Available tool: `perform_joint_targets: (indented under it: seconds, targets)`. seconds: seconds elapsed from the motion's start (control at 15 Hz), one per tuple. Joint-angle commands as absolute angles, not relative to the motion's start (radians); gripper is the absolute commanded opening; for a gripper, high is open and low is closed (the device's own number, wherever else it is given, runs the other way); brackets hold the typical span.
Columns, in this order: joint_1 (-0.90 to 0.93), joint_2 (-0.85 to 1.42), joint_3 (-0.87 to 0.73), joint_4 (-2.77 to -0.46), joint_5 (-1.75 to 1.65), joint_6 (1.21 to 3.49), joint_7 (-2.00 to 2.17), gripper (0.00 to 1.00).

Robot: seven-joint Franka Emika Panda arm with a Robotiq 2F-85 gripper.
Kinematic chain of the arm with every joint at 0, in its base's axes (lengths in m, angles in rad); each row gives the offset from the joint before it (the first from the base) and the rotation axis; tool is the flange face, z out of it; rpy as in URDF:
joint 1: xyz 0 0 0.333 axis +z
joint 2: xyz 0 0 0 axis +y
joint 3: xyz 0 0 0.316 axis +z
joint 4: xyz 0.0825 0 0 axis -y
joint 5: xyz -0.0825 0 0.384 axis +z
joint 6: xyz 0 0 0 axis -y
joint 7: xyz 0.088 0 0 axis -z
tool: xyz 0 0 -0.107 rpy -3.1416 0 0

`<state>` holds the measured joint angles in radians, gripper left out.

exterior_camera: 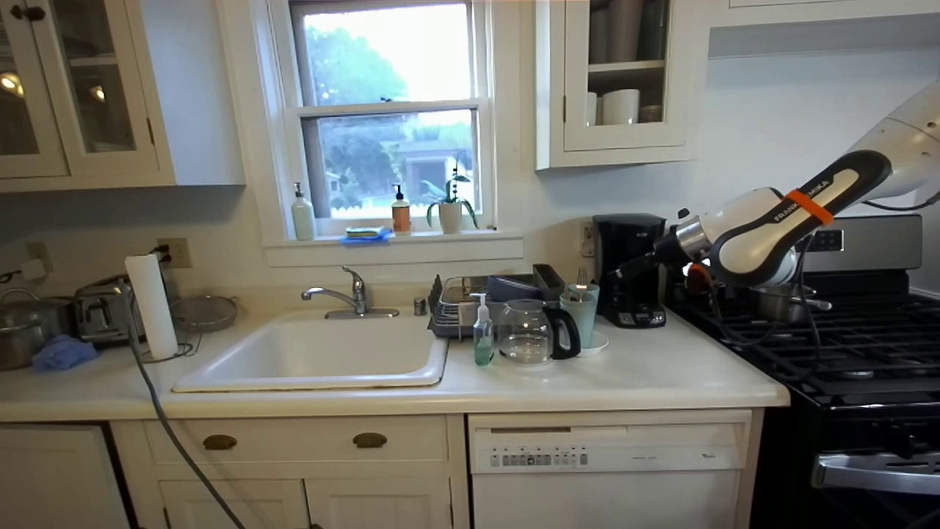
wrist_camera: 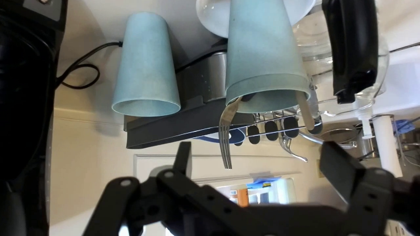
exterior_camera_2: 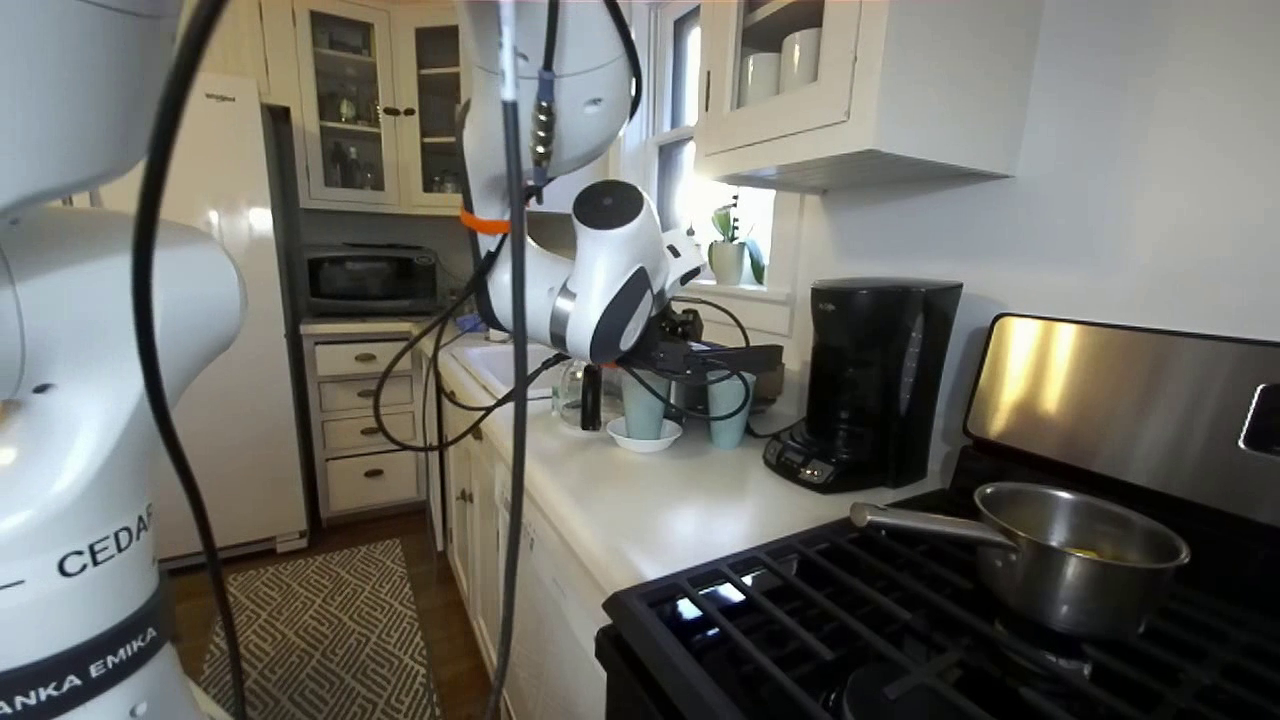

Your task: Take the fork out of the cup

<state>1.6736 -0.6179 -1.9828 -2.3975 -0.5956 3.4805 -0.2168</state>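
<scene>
The black coffee maker (exterior_camera_2: 865,385) is the big chunky one here, so that's my landmark. The gripper (wrist_camera: 256,147) is near it, spread wide and holding nothing. The pale blue-green cup (wrist_camera: 265,59) stands near it too, with a second cup (wrist_camera: 146,65) sitting closer in. The fork (wrist_camera: 225,118) is in the farther cup, sticking up past the rim on the coffee maker's side. Should be light, stiff, kinda slick and tough to break, so I'd pinch the flat part just under the tines. Looks-wise: slim, greyish shiny metal, tines up, handle mostly hidden.
</scene>
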Motion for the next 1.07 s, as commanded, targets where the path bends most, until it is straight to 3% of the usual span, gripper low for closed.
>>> perform_joint_targets:
  seconds: [0.0, 0.67, 0.8, 0.93, 1.0]
  targets:
    - [1.759, -0.776, -2.004, -2.281, -0.532, 3.453, -0.363, 1.0]
    - [1.86, -0.937, -2.015, -2.133, -0.51, 3.415, -0.496, 0.99]
    - [1.884, -0.937, -2.034, -2.112, -0.501, 3.418, -0.501, 0.88]
    - [1.905, -0.935, -2.055, -2.094, -0.495, 3.42, -0.504, 0.71]
    - [1.917, -0.932, -2.067, -2.087, -0.492, 3.42, -0.505, 0.69]
